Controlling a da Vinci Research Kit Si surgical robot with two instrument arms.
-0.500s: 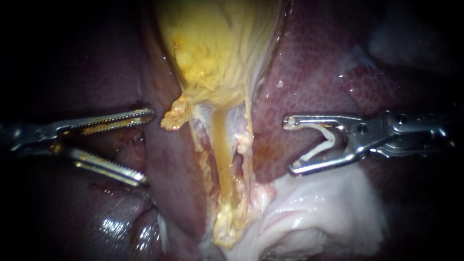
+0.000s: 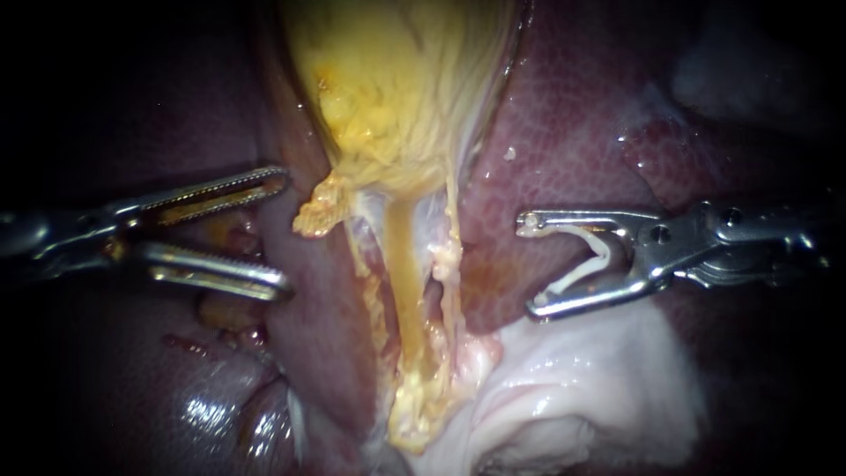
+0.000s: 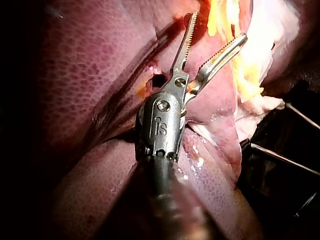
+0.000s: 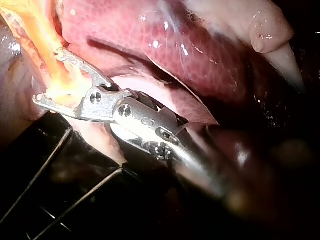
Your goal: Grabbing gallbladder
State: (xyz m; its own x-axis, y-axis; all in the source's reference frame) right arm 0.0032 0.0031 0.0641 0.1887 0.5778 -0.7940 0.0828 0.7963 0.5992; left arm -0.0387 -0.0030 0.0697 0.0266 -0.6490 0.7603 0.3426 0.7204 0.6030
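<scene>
- The slender steel left instrument [image 2: 285, 232] has its toothed jaws gaping wide, with nothing between them.
- Just ahead of its tips lies the ragged lower edge of the yellow, tapering gallbladder [image 2: 397, 97], set in the cleft of the dark red liver [image 2: 564, 115].
- The gallbladder's long axis runs crosswise to that instrument.
- The right instrument [image 2: 529, 264], farther off, seems to hold a white clip [image 2: 592, 257] in spread jaws.
</scene>
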